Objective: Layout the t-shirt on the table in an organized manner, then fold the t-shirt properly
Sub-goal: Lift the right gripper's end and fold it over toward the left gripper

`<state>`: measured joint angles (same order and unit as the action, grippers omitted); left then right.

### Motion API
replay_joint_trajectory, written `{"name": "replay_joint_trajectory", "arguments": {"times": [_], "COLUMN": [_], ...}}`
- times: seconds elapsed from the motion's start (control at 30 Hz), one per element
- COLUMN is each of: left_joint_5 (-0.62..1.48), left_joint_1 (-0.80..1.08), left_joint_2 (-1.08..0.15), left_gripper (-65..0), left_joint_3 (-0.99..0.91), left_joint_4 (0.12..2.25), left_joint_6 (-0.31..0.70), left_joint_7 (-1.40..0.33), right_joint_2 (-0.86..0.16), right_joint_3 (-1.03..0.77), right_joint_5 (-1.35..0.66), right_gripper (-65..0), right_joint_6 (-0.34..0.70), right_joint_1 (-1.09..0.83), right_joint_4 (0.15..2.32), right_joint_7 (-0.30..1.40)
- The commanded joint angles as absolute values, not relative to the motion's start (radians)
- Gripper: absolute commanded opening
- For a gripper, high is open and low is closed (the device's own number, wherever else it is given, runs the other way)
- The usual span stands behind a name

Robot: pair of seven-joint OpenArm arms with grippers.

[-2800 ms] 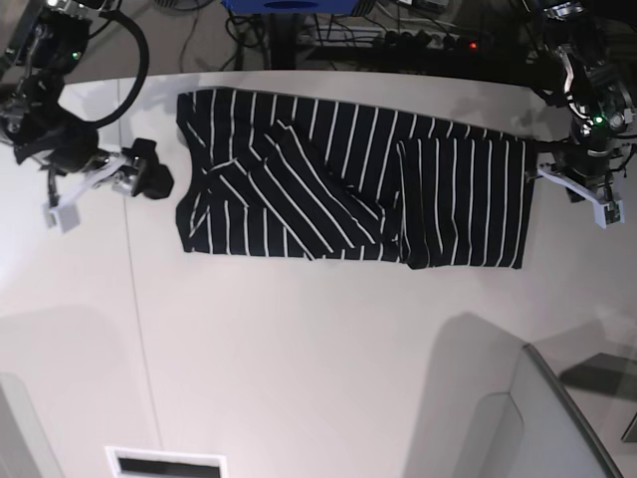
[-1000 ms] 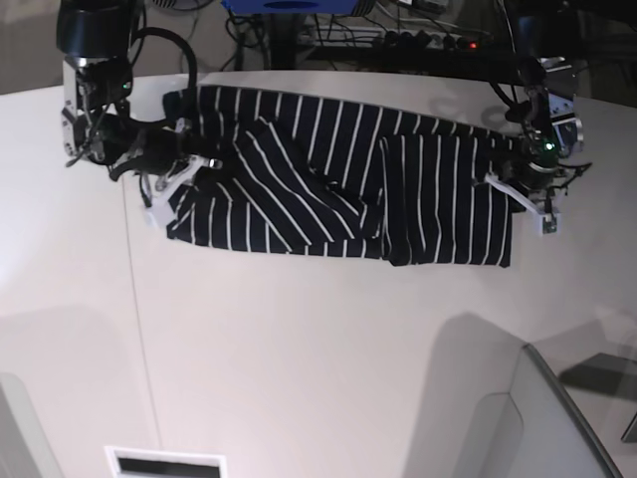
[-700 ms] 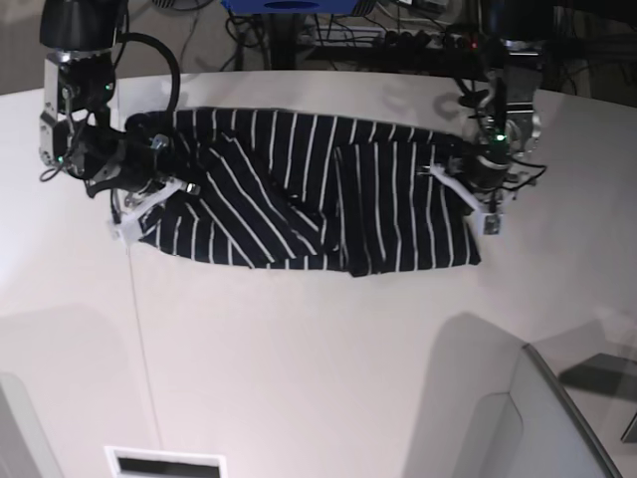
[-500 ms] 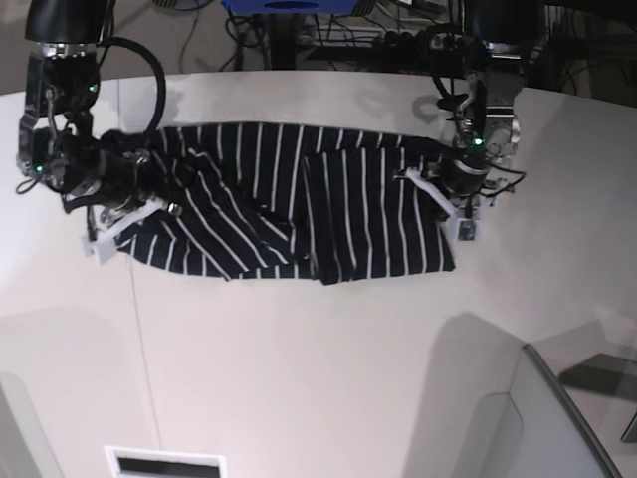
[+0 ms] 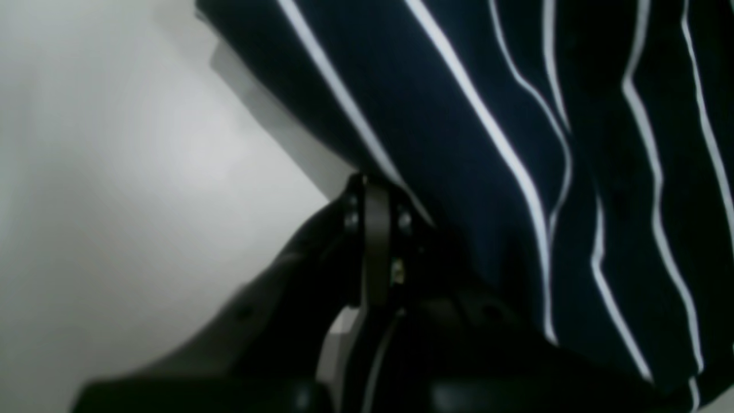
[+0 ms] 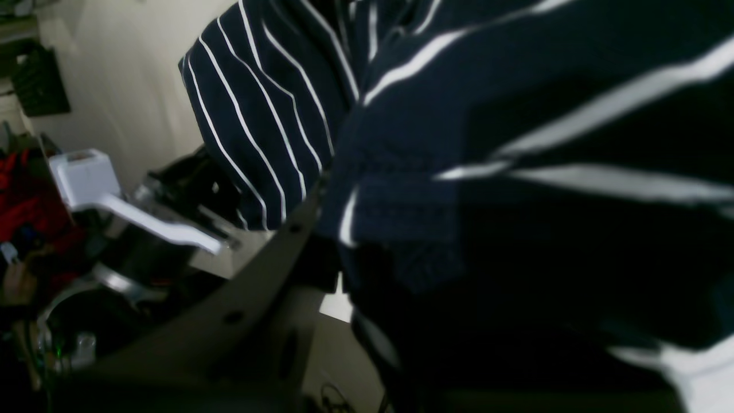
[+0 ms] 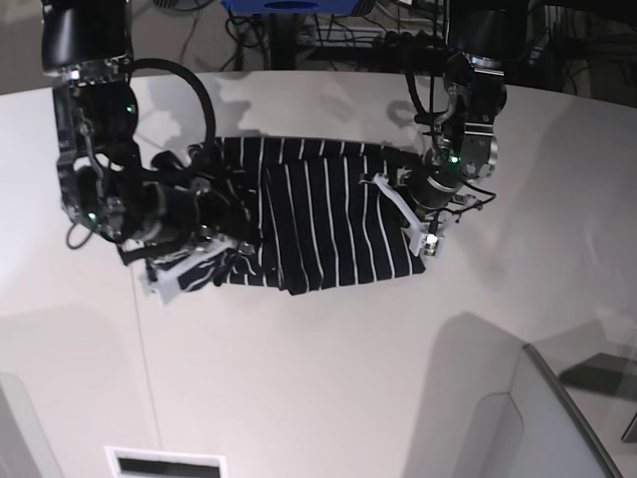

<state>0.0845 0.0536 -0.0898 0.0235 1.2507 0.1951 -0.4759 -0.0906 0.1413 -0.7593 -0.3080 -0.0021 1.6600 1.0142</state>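
t-shirt point(image 7: 318, 219): bunched on the table point(image 7: 328, 398), roughly mid-way across, toward the far edge; long axis still left-to-right in the base view, just a lot shorter now

left gripper point(image 7: 416, 221): clamped shut on the shirt's end on the base view's right; striped cloth is seen pinched at the jaws in the wrist view point(image 5: 370, 189)

right gripper point(image 7: 184, 267): closed on the opposite end, fabric draped over it (hem seen bunched right at the jaws) point(image 6: 338, 229)

key relation: shirt is strung between the two grippers, each holding its own end, so neither arm is nearer

changed since earlier: the two ends have been brought much closer together and the whole shirt shifted toward the near side; the flat spread is gone, fabric is now doubled up

next (a guess): ends probably to be laid together
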Motion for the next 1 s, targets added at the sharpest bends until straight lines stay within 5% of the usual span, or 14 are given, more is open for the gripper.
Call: {"name": "replay_joint_trajectory", "arguments": {"times": [0.0,0.27,0.97], "left_joint_5": [0.091,0.091,0.091], "left_joint_1": [0.051,0.053,0.061], "left_joint_2": [-0.087,-0.093,-0.096], "left_gripper": [-65.0,-65.0,-65.0], "left_joint_3": [0.028,0.027,0.028], "left_joint_4": [1.270,1.274,1.274], "left_joint_6": [0.216,0.216,0.216], "left_joint_7": [-0.503,-0.527,-0.529], "right_joint_2": [-0.088,-0.071,0.033], "right_joint_3": [0.162,0.367,0.605], "right_joint_5": [-0.779,-0.782,-0.779], "right_gripper": [-64.8,-64.8,-64.8], "right_joint_6": [-0.326,-0.461,-0.461], "right_joint_1": [0.030,0.085,0.171], "right_joint_4": [1.666,1.623,1.484], "right_joint_7": [1.006,0.915,0.788]}}
